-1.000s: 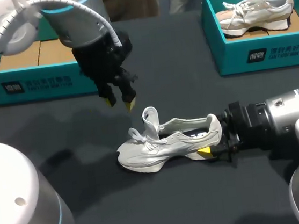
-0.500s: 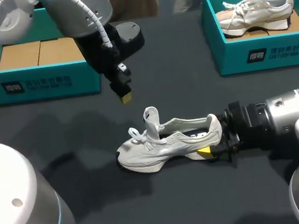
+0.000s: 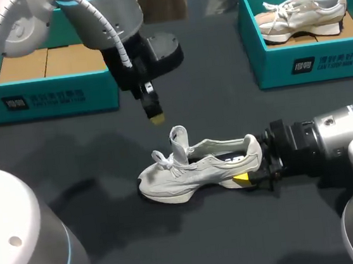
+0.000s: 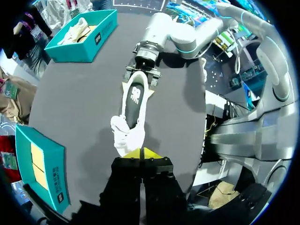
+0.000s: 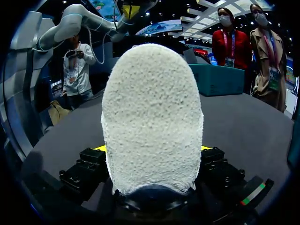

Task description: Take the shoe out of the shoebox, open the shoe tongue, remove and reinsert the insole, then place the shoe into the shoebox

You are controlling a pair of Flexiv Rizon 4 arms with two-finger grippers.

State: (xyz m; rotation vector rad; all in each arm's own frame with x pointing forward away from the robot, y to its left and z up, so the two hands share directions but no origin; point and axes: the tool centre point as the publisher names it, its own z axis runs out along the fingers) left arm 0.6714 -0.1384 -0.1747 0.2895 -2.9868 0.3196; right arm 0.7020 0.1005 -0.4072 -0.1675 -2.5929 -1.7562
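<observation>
One shoe (image 3: 194,171) on worktop (image 3: 240,239) | judged light, soft upper, stiff sole | right end effector (image 3: 249,167) clamped on heel (image 3: 253,149) | left end effector (image 3: 155,116) tips together, hovers near tongue (image 3: 177,141) | best hold: tongue's upper edge

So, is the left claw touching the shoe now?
Apart. In the head view, a clear gap separates the left claw from the shoe.

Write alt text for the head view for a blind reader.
A pale shoe stands on the table, its heel clamped in the right gripper, while the left gripper hangs shut above its tongue. Behind sit a teal left shoebox and a right shoebox holding another shoe.
</observation>
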